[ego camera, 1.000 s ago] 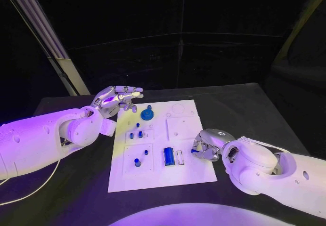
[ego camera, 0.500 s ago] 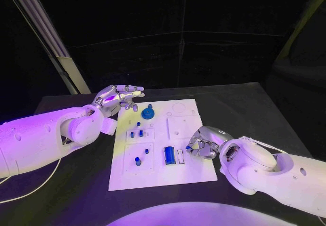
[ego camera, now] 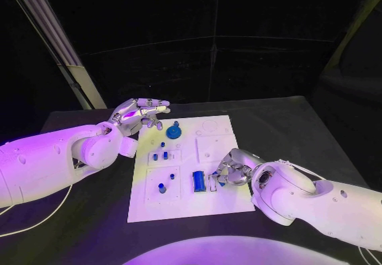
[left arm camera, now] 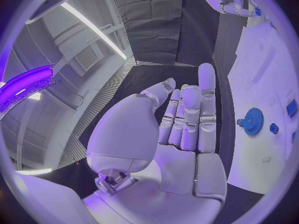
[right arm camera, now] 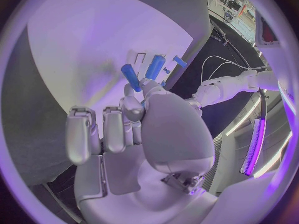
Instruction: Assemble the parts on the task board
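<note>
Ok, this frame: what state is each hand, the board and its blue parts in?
Left hand: open, fingers apart, holding nothing, at the board's far left corner.
Right hand: fingers curled, over the board's right side by the cylinder; grip unclear.
Task board: flat on the table.
Blue gear: on the board's far end.
Blue cylinder: lying on the board.

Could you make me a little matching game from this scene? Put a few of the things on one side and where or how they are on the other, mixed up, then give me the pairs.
Things:
1. left hand
2. right hand
3. blue gear
4. blue cylinder

Places or states:
A. lying on the task board next to the right hand
B. at the board's far end
C. open, above the board's far left corner
D. fingers curled, over the board's right side

Pairs: 1-C, 2-D, 3-B, 4-A
</note>
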Tool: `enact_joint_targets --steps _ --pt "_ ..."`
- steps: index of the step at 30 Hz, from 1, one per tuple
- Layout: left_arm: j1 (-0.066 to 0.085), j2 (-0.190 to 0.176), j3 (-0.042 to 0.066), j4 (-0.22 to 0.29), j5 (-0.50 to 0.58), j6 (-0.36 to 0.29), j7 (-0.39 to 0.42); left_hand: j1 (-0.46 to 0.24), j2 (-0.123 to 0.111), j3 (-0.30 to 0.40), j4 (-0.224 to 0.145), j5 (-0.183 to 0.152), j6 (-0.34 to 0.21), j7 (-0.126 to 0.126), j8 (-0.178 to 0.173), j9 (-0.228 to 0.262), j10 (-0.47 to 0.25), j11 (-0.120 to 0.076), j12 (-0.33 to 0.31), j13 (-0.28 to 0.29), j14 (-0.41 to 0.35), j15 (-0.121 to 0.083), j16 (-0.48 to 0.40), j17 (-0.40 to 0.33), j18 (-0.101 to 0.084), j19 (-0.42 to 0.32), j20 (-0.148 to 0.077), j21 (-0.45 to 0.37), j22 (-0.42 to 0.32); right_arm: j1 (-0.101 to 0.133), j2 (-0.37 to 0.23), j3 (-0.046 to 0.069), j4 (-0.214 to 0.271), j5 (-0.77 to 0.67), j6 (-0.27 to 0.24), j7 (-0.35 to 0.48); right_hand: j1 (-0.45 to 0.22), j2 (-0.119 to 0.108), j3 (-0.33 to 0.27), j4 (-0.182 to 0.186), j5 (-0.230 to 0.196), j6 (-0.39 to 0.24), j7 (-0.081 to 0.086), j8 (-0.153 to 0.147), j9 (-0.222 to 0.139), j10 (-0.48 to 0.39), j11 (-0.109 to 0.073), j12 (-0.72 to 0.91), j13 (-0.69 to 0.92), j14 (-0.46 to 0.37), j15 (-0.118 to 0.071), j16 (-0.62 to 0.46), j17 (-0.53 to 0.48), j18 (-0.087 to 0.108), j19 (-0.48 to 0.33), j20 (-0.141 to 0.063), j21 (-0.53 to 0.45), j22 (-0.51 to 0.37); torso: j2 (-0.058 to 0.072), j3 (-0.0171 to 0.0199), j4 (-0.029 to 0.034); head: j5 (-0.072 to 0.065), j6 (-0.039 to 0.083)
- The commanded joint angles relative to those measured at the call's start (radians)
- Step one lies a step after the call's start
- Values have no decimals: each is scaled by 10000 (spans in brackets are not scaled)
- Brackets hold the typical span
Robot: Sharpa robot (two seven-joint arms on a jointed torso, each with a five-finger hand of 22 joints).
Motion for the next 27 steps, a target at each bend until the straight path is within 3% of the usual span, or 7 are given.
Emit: enact_joint_targets --steps 1,7,27 --pt "17 13 8 30 14 137 -28 -52 -26 16 -61 36 -53 -17 56 1 -75 -14 67 -8 -44 10 45 -12 129 4 24 0 -14 13 56 1 -45 708 -335 -145 -143 -9 10 52 44 122 -16 46 38 55 -14 -12 -20 578 -69 50 17 -109 204 -88 70 1287 1 2 -3 -59 -24" --pt "17 17 8 25 13 159 -57 -52 -26 16 -61 36 -53 -17 56 1 -75 -14 67 -8 -44 10 45 -12 129 4 24 0 -14 14 129 1 -141 968 -306 -206 -233 -27 -2 41 59 254 -78 102 119 55 -61 -168 -114 576 -105 53 25 -106 198 -121 64 1278 -8 25 -8 -6 -36" --pt "18 28 9 28 11 201 -102 -52 -26 16 -61 36 -53 -17 56 1 -75 -14 67 -8 -44 10 45 -12 129 4 24 0 -14 15 296 2 -293 1017 250 -289 -468 15 -66 68 254 441 -175 193 307 147 -139 -92 -24 578 -173 79 71 -109 207 -191 70 1293 -8 14 -15 39 -70"
